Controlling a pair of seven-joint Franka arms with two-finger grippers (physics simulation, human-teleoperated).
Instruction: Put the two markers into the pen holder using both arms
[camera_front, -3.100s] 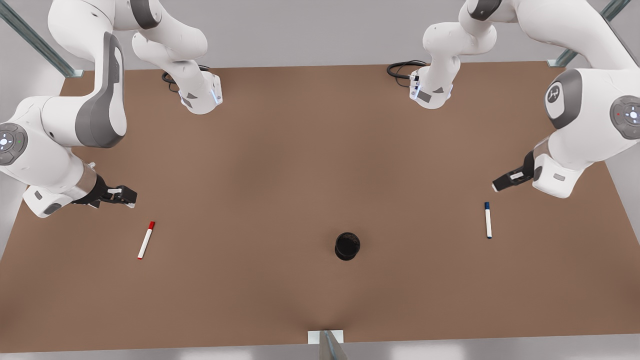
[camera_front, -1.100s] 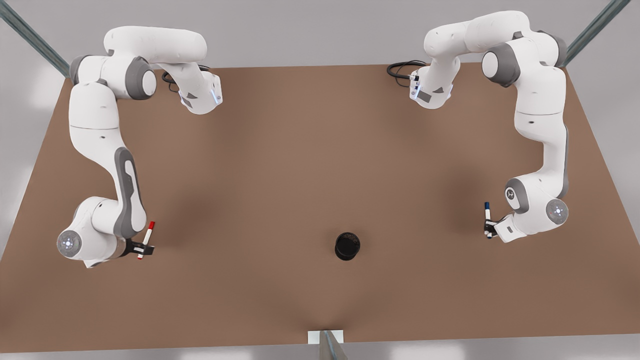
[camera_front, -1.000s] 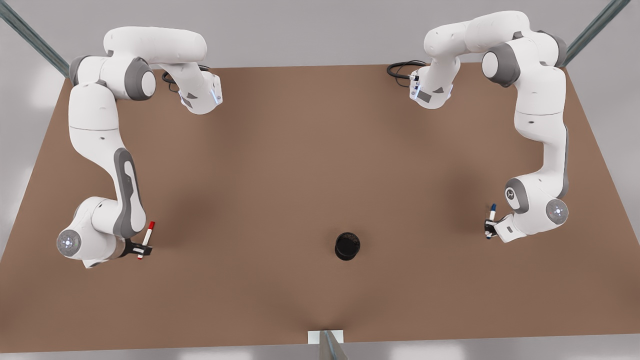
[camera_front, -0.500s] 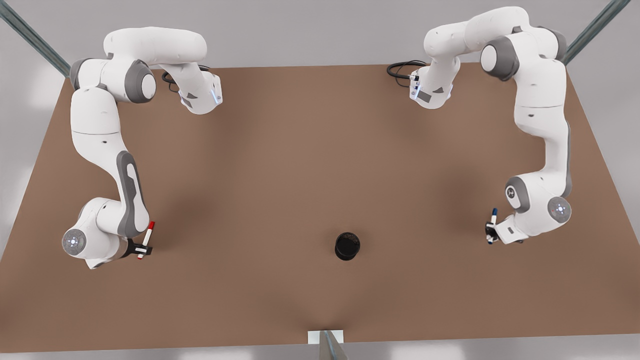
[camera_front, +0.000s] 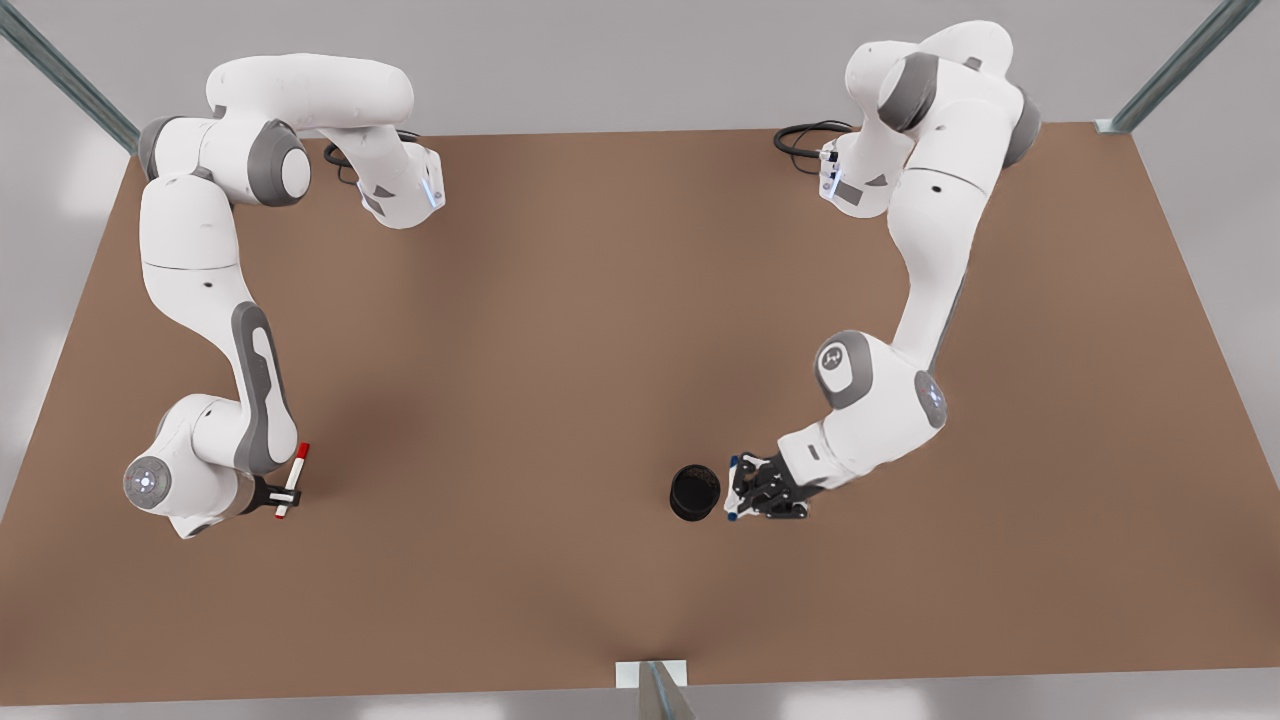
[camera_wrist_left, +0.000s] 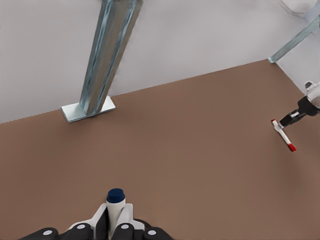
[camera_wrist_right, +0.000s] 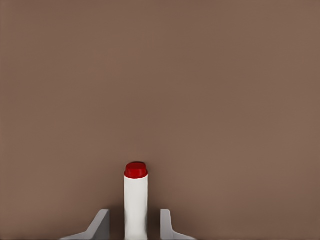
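L gripper pinches blue marker beside pen holder; R gripper fingers astride red marker.

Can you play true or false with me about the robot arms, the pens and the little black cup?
1. The left gripper holds the blue marker right beside the pen holder. True.
2. The blue marker is already inside the pen holder. False: it is in the gripper, next to the cup, on the front view's right of it.
3. The right gripper is at the red marker, far from the pen holder, on the front view's left. True.
4. The red marker has a green cap. False: its cap is red.
5. The right gripper's fingers press tight on the red marker. False: the right wrist view shows gaps between them and the barrel.
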